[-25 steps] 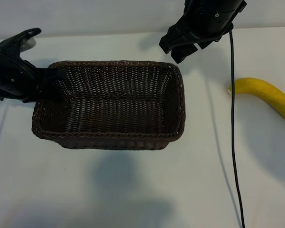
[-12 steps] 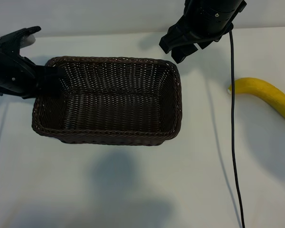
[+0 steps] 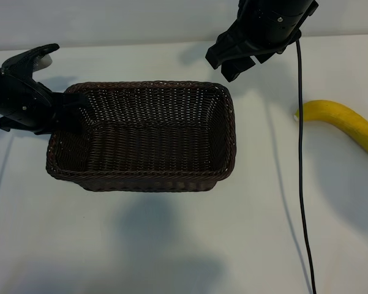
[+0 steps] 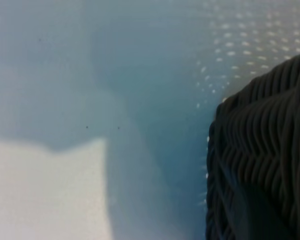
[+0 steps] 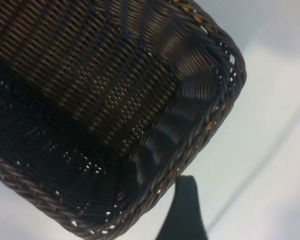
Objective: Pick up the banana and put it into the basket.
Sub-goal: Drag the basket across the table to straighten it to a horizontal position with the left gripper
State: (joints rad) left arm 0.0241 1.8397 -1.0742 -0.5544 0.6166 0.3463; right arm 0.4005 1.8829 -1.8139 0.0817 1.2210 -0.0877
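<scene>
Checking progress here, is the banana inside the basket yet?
No, the banana lies on the table to the right of the basket, which holds nothing.

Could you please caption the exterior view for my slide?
Left gripper grips the empty basket's left rim; right gripper open above; banana on table.

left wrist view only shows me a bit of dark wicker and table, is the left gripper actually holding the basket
Observer: Yes. In the exterior view the left gripper is closed on the left end wall of the basket.
Operator: ok where's the banana
Observer: The banana lies on the table to the right of the basket, past a black cable, touching neither.
Operator: and the right arm
Observer: The right gripper hangs open above the basket's far right corner, holding nothing.
</scene>
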